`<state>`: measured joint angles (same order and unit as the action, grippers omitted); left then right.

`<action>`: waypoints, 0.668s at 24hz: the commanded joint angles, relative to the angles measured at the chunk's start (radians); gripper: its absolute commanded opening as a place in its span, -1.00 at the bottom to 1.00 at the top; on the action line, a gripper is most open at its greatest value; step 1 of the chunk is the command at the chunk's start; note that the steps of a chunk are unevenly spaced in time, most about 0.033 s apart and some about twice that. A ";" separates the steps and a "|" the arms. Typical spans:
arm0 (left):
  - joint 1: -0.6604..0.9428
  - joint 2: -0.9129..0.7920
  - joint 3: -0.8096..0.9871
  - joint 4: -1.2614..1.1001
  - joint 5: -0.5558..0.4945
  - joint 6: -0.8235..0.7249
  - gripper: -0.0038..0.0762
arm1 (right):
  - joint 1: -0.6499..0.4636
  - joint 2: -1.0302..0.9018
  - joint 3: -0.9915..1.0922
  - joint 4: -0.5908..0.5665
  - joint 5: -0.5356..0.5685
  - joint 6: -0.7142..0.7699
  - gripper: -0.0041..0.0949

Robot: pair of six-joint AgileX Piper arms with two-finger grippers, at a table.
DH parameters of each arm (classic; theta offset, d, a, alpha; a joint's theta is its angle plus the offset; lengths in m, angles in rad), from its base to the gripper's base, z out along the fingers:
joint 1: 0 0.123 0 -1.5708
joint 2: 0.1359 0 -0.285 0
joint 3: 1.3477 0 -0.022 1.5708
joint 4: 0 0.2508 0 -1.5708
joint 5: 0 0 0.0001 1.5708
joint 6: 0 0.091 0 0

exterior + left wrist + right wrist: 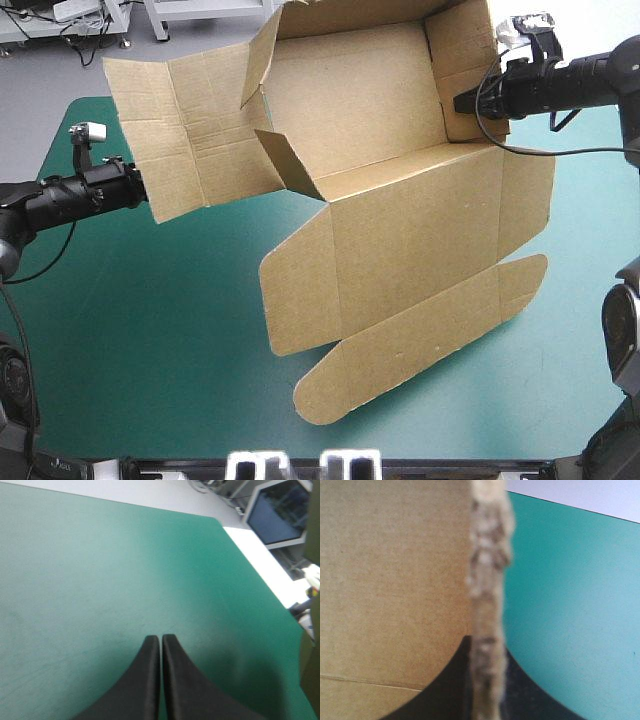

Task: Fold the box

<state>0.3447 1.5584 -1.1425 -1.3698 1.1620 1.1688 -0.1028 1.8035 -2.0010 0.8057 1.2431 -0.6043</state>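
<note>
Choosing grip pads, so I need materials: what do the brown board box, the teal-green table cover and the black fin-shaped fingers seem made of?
Brown board box: matte cardboard, likely corrugated, given creases and its rough, fibrous cut edge. Teal-green table cover: smooth, faintly glossy sheet, perhaps vinyl or rubber; no weave shows. Black fin-shaped fingers: smooth, dull rubber or plastic; which is unclear.

Left arm (pixel 70 195) comes in level from the left. Left gripper (pixel 160 639) has its fingers pressed together, with a hairline slit between them. Right arm (pixel 570 85) comes in from the right, nearer the far edge. Right gripper (pixel 486 647) is pinched nearly closed on an edge of the box (pixel 395 580).
</note>
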 commanded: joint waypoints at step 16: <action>-0.306 -0.041 -0.028 -0.241 0.138 0.068 -0.42 | 0.126 -0.052 -0.009 -0.196 -0.020 0.100 -0.97</action>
<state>0.0680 1.5724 -1.1425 -1.5307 1.1869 1.2437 0.0230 1.8041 -1.9845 0.5594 1.2435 -0.5238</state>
